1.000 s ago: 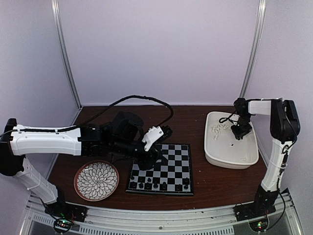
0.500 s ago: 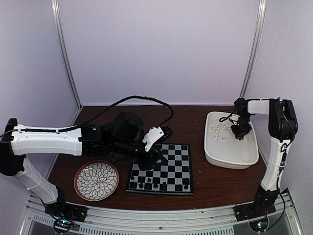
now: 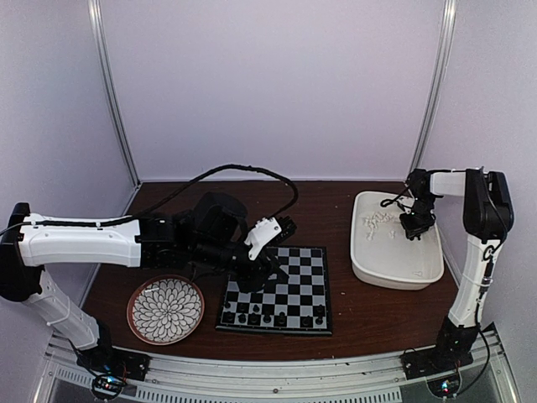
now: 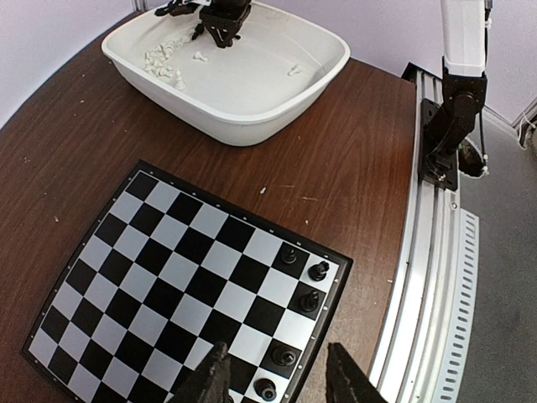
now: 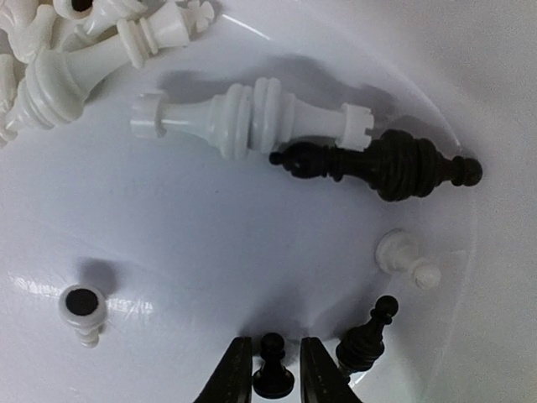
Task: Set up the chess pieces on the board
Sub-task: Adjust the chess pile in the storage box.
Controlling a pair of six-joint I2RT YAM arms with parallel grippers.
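The board (image 3: 289,285) lies at the table's middle, with several black chess pieces (image 3: 253,318) standing along its near rows. My left gripper (image 3: 254,270) hangs open over the board (image 4: 168,277). Its fingertips (image 4: 211,376) straddle two black pieces (image 4: 284,357) at the board's edge without touching them. My right gripper (image 3: 416,227) is down in the white tub (image 3: 401,275). Its two fingers press the base of an upright black pawn (image 5: 273,369). Another black pawn lies just right of it. A black tall piece (image 5: 390,164) and a white one (image 5: 243,126) lie flat farther in.
A heap of white pieces (image 5: 50,50) fills the tub's far left, and two loose white pawns (image 5: 406,257) lie apart. A round flower-patterned plate (image 3: 165,309) sits left of the board. A black cable (image 3: 243,170) loops behind the left arm. The rail (image 4: 436,277) borders the table.
My right gripper's fingers have drawn in around the black pawn, and that wrist has shifted slightly right inside the tub. The left arm has not moved.
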